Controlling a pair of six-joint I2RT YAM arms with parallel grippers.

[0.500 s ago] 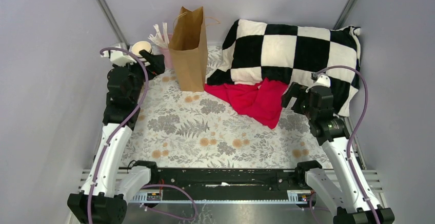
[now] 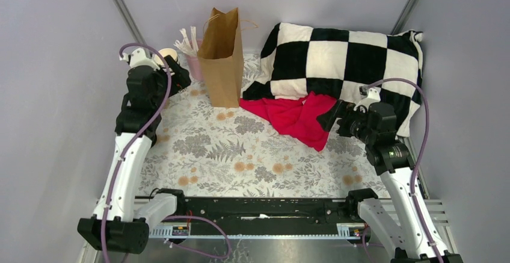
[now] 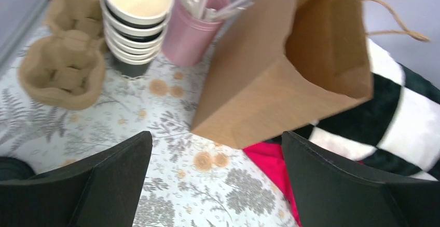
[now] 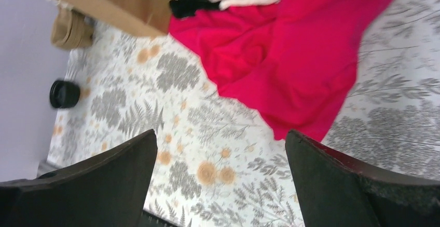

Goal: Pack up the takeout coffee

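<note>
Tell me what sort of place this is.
Most likely a staged takeout-coffee counter inside a robot test cell, not a real café: a stack of lidless paper cups, a pulp cup carrier and a brown paper bag sit on a floral tablecloth enclosed by plain grey walls.

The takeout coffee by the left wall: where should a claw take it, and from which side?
Probably round the body of the takeout coffee, just below its round black lid, fingers either side. It stands upright and alone on the floral cloth, close to the grey wall, so come from above or from the table's open side. The left claw, open, looks nearer.
</note>
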